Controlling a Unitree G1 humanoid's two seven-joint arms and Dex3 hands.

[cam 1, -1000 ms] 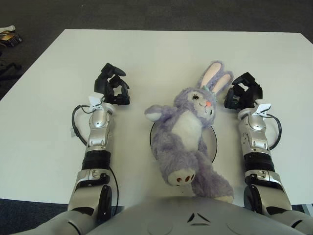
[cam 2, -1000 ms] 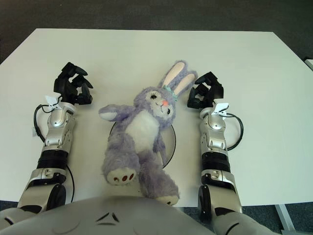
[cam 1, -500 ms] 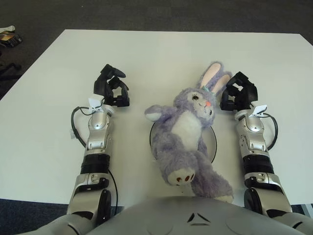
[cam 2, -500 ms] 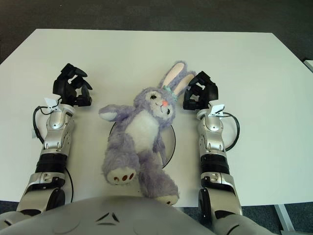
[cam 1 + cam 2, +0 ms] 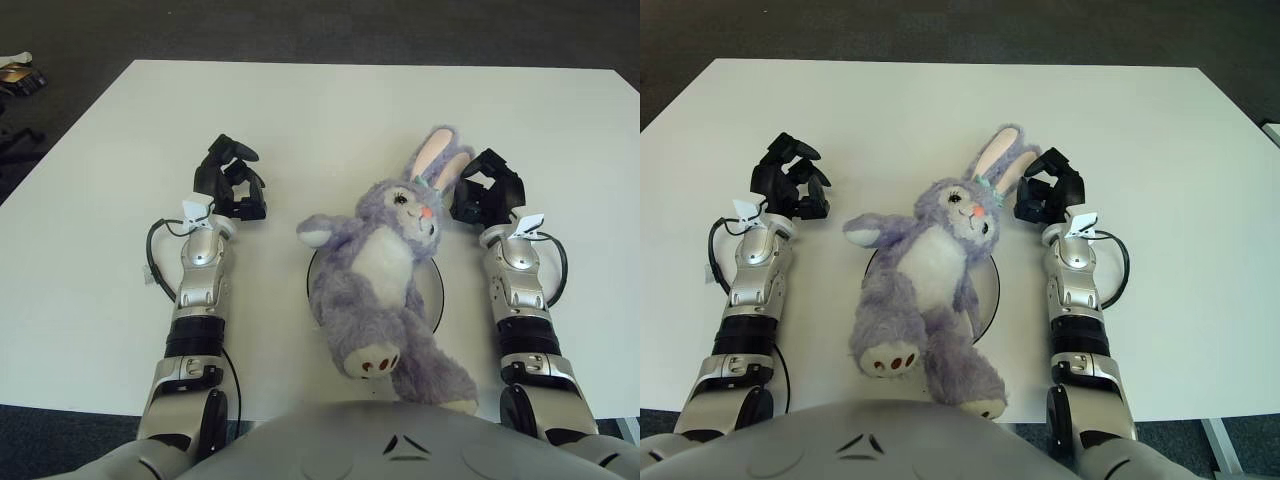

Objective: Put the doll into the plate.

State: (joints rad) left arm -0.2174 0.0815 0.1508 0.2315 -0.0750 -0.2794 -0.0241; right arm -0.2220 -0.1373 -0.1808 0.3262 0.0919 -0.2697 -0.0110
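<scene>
- The doll (image 5: 385, 270), a purple plush rabbit, lies on its back across the plate (image 5: 432, 290), between the two hands; its legs hang past the plate toward the desk's (image 5: 320, 110) near edge.
- The right hand (image 5: 487, 190) is just beside the doll's ears, fingers curled, holding nothing.
- The left hand (image 5: 230, 180) is well apart to the doll's left, fingers curled and empty.

Purple bunny doll (image 5: 385, 275) lies face-up — covering the plate (image 5: 433, 290).
</scene>
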